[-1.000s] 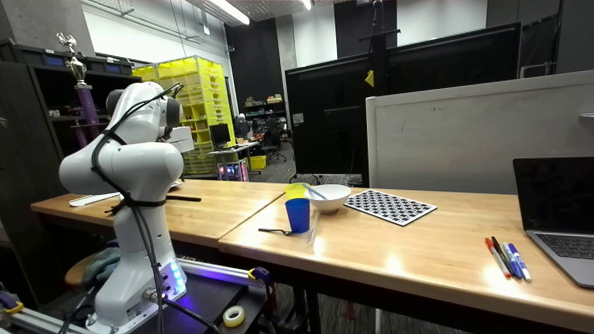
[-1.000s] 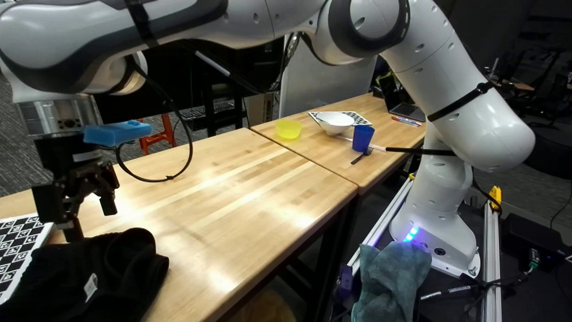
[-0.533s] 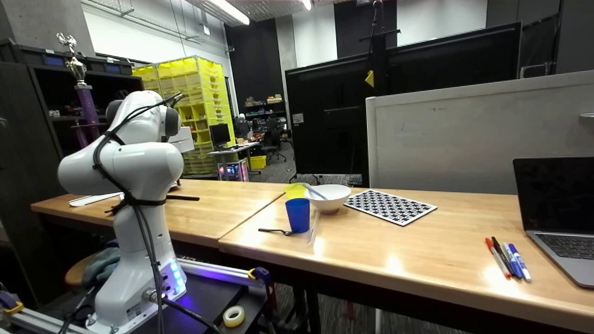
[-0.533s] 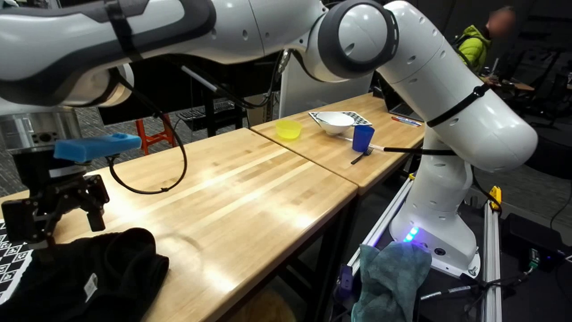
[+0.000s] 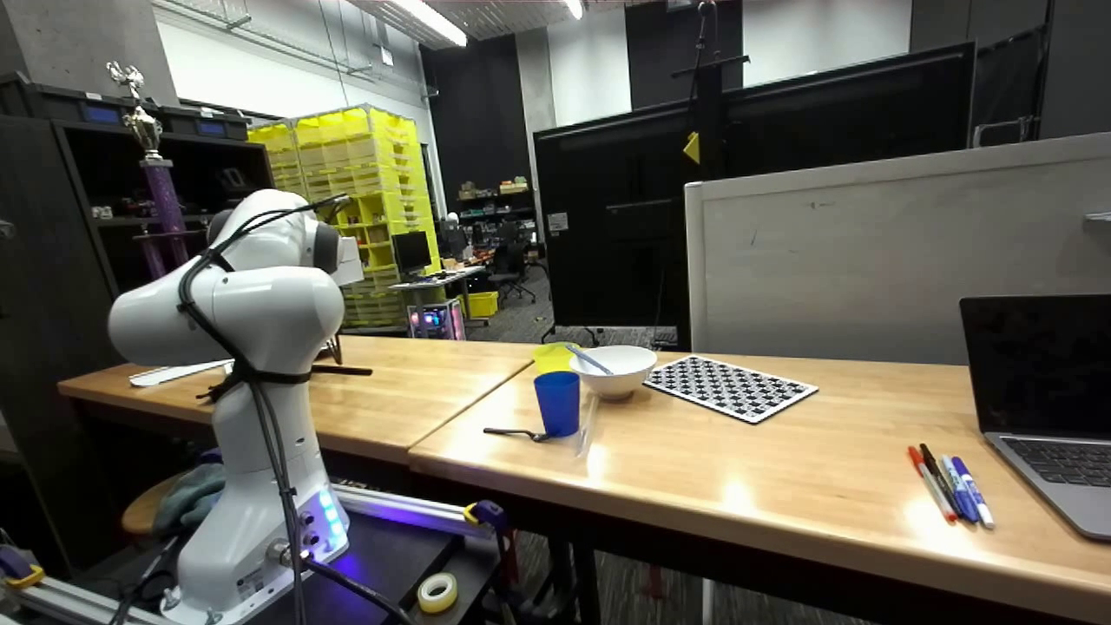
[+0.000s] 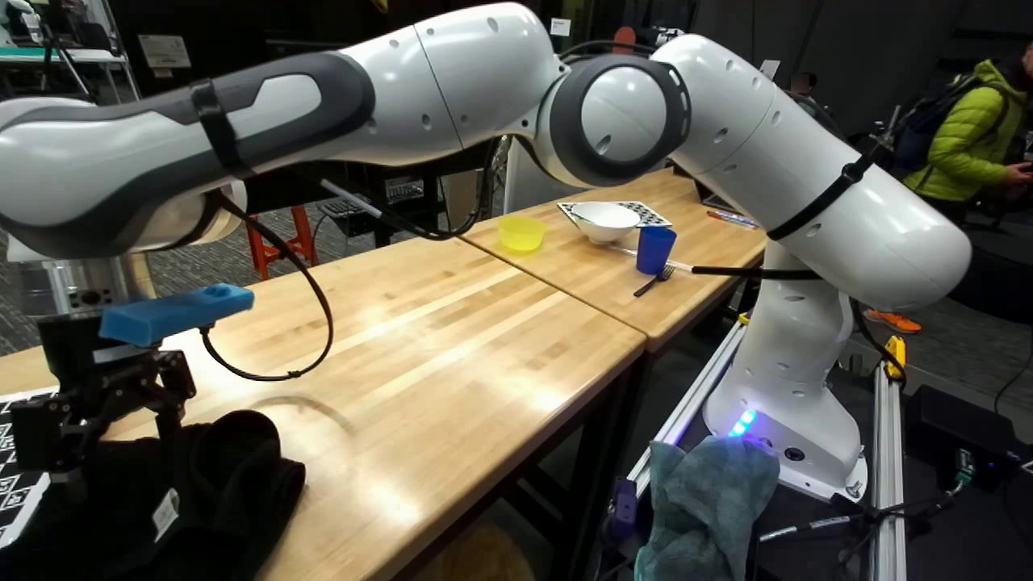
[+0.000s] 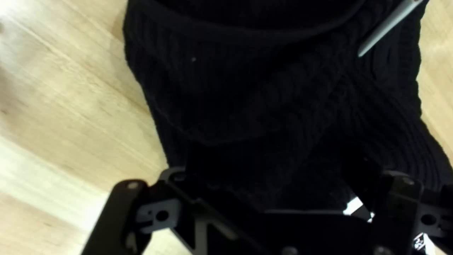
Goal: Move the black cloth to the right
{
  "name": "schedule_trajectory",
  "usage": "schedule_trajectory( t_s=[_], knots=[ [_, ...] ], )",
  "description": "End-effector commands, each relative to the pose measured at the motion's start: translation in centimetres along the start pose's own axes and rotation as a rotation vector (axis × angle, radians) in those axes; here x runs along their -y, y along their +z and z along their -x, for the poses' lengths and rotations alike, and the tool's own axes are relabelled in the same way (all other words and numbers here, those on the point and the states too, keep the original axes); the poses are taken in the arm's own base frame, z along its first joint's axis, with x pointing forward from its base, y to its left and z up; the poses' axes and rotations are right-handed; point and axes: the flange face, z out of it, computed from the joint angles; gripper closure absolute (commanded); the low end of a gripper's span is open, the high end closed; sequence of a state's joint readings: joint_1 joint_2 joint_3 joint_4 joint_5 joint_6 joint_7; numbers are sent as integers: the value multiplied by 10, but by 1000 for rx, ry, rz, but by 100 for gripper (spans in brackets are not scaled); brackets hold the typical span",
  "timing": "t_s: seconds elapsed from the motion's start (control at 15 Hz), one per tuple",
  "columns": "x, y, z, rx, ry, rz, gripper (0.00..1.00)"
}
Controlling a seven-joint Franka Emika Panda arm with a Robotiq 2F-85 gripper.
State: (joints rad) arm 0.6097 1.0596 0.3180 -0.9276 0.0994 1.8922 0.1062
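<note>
"Where does the cloth (image 6: 214,508) lie?"

"On the bench (image 6: 387,355), beneath my gripper (image 6: 121,456), most spreading toward the top of the wrist view. The gripper stands wide, holding nothing; whether it touches cloth I can't tell. I judge it needs closing, hardly any sideways travel."

"Long axis?"

"Too crumpled to call."

"Counts?"

"One cloth, one towel (image 6: 710,500), two boards (image 5: 731,387), two bowls (image 5: 623,369), one cup (image 5: 557,404), one fork (image 6: 654,281), four pens (image 5: 948,484), one laptop (image 5: 1046,386)."

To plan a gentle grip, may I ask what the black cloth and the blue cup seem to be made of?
The black cloth looks like matt knitted fabric: the wrist view shows ribbed lines and folds. The blue cup is probably smooth plastic, given its even colour.
</note>
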Motion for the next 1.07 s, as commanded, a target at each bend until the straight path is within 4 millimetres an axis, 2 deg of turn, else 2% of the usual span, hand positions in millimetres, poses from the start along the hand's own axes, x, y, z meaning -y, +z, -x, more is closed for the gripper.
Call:
schedule_trajectory(
  t_s=[0.0, 0.07, 0.2, 0.27, 0.73, 0.8, 1.0],
  knots=[
    [-11, -3, -8, -31, 50, -4, 5],
    [-14, -5, -9, -38, 59, -3, 26],
    [-22, -9, -11, -52, 83, 3, 30],
    [-25, -12, -11, -62, 90, 7, 36],
    [-29, -28, -12, -76, 145, 29, 92],
    [-29, -30, -12, -77, 152, 30, 98],
    [-29, -31, -10, -70, 181, 54, 100]
  ],
)
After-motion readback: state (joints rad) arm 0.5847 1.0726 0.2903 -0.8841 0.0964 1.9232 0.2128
